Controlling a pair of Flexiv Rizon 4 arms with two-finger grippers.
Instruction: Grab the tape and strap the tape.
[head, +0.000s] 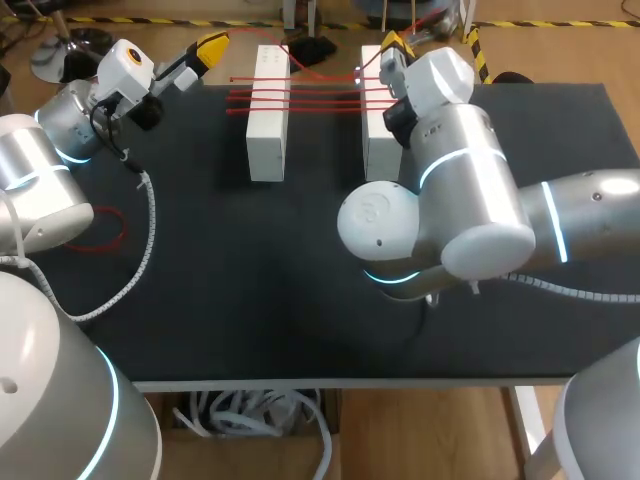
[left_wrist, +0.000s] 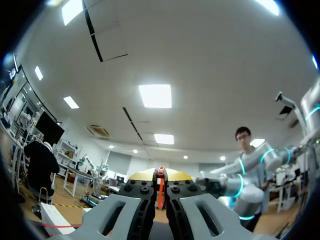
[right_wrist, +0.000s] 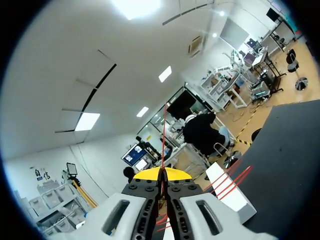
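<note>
In left gripper (left_wrist: 160, 176) and right gripper (right_wrist: 162, 174), red tape (left_wrist: 160, 194).

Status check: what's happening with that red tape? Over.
Left end effector shut on red tape, near left white block. Right end effector shut on it, at right white block's far end. Strands span both blocks; nothing blocking.

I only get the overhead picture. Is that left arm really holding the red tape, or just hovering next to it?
Observer: Holding it. Its wrist camera shows the left fingers closed on the red tape, pinching it from both sides.
Visitor: And the right arm? Its tip is hard to make out from up here.
Observer: The right fingers are shut too, with a thin strand of the tape running straight out from between their yellow tips.
</note>
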